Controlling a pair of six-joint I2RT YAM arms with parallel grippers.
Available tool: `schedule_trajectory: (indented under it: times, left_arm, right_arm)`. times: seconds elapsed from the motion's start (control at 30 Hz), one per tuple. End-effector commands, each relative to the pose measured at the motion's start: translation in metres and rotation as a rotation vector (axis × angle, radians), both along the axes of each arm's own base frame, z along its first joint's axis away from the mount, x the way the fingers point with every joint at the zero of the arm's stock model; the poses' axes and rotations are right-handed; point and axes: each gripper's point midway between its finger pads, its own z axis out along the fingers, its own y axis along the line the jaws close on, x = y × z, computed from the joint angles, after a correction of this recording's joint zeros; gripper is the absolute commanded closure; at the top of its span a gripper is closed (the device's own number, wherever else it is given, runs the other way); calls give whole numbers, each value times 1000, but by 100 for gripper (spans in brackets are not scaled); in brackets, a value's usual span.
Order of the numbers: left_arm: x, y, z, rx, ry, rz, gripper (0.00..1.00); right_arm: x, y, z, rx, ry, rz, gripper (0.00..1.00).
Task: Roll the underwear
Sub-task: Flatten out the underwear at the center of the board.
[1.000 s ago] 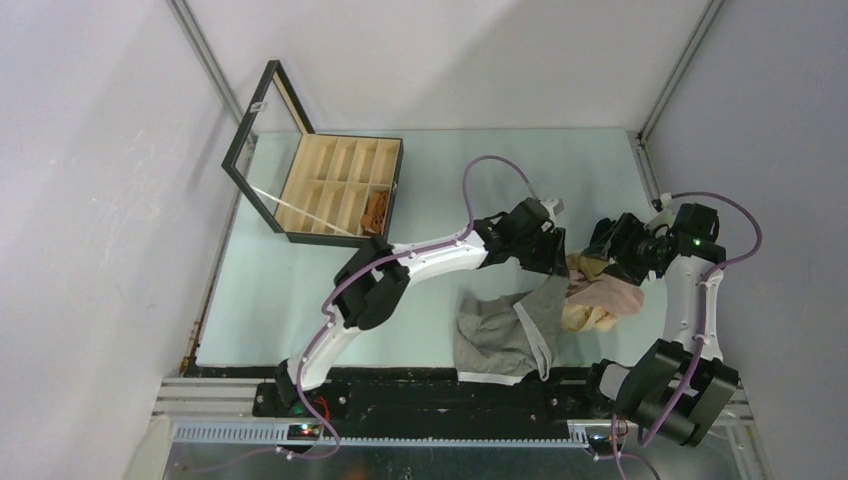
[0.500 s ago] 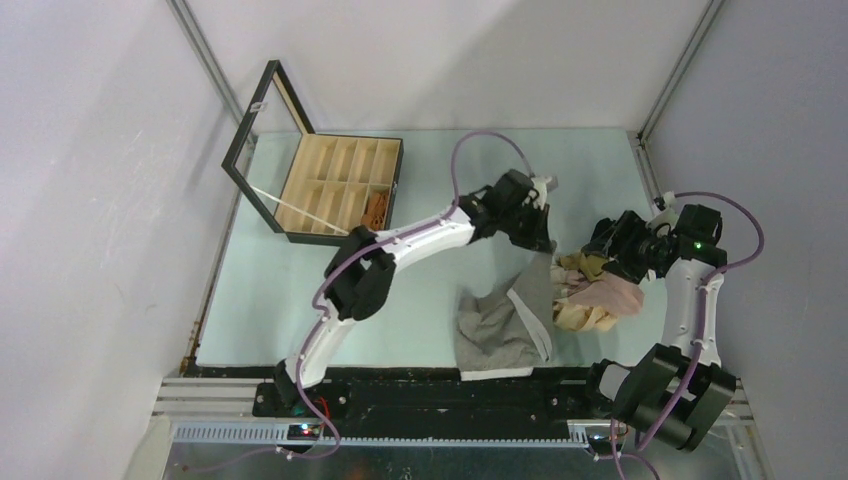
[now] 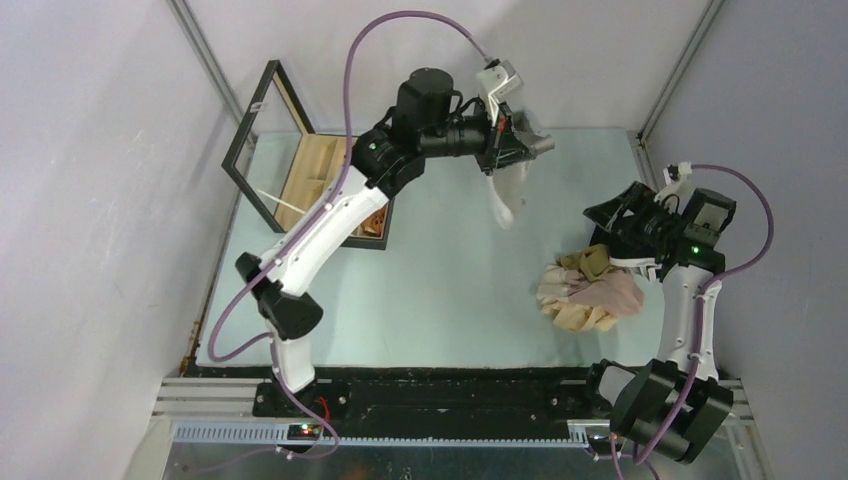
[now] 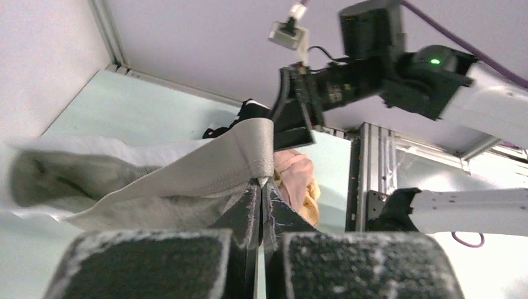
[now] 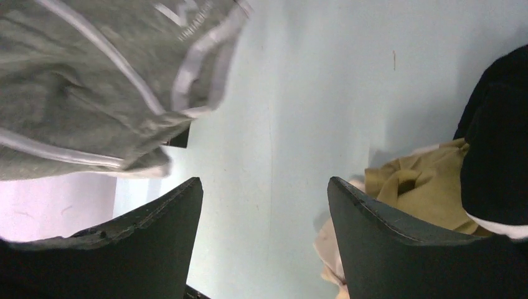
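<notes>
The left hand (image 4: 260,185) pinches limp, light grey underwear (image 4: 155,180) by its stitched waistband (image 4: 246,149), likely its firmest hold, high beyond the pile (image 3: 590,295); the right hand (image 5: 264,187) gapes empty beside it.

No legible writing

Pale lettering ran across the grey cloth of the underwear (image 5: 75,81) in the right wrist view, but it was too blurred to make out a single word.
</notes>
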Motion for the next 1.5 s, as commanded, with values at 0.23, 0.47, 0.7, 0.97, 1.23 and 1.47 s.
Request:
schedule_trajectory:
  times: [0.23, 0.47, 0.7, 0.97, 1.23, 1.47]
  left_arm:
    - [-71, 66, -23, 143, -53, -15, 98]
    - [14, 158, -140, 227, 309, 516, 100]
    - [74, 242, -246, 298, 606, 857, 100]
    - [80, 266, -284, 336, 700, 929, 100]
    - [79, 275, -288, 310, 750, 939, 100]
    - [80, 279, -283, 282, 757, 948, 100]
  right_arm:
    - [5, 21, 11, -57, -93, 86, 23]
    - [-18, 52, -17, -142, -32, 229, 24]
    - [-41, 112, -59, -152, 128, 432, 27]
    - [-57, 188, -99, -233, 140, 763, 23]
    - [4, 203, -130, -244, 327, 567, 31]
    - [4, 206, -167, -187, 530, 476, 36]
